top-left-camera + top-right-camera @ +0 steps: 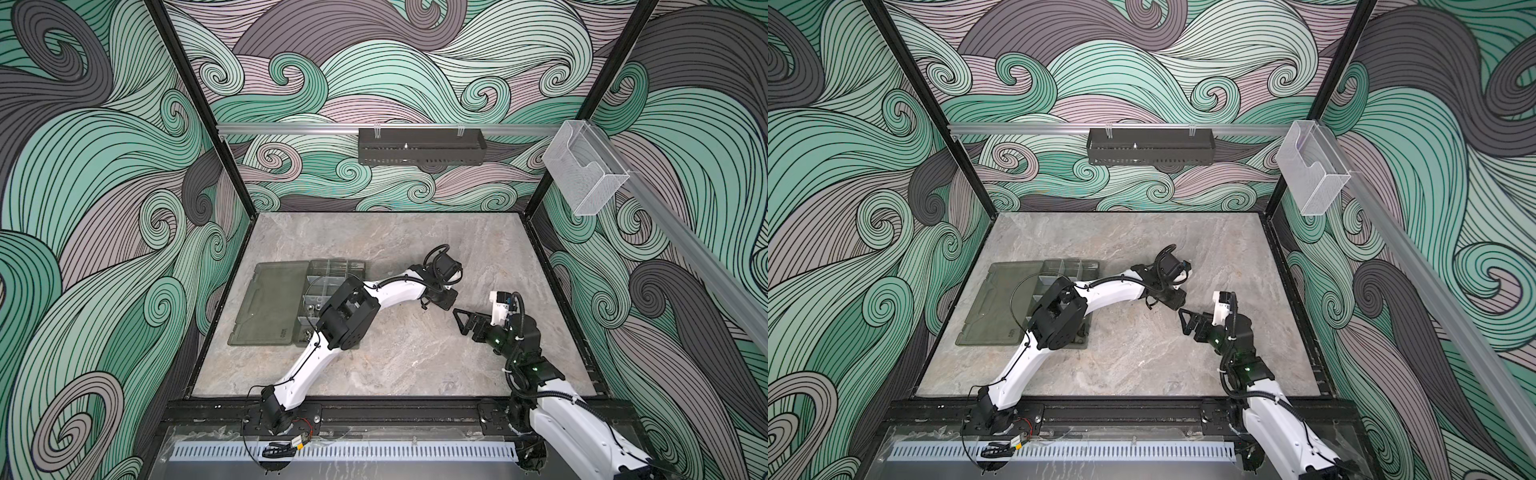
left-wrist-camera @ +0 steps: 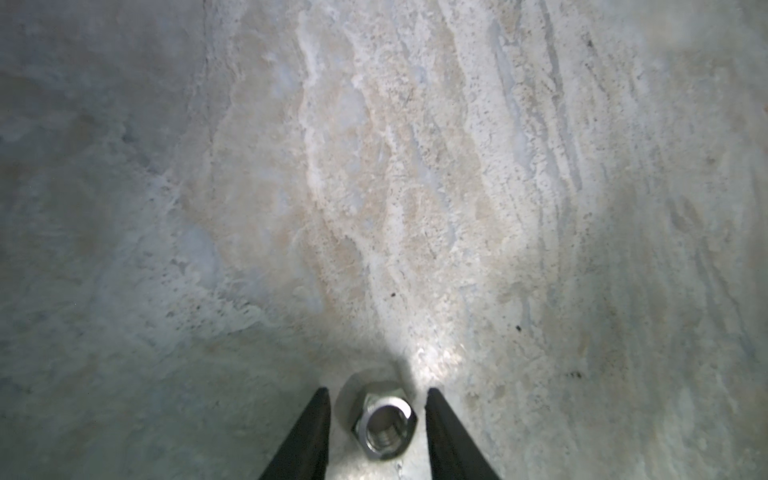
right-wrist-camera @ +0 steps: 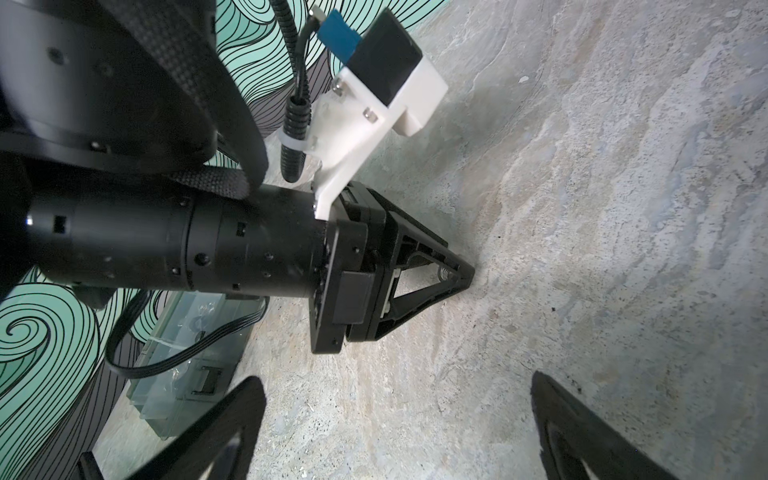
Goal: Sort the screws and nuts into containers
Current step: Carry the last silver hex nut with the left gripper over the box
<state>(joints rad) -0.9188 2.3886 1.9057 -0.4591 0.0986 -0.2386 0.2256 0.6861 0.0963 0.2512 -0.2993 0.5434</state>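
Well, on the left of the stone-look table lies the grey-green organizer box, its lid folded flat open to the left and its containers partly hidden under the left arm. That arm reaches across to mid-table, where the left gripper points down at the surface. Its black fingers stand a little apart, one on each side of a shiny silver hex nut lying flat on the table, hole up. A thin gap shows on both sides, so nothing is clamped. Just to the right, the right gripper hovers with its jaws spread wide and empty, pointing toward the left one.
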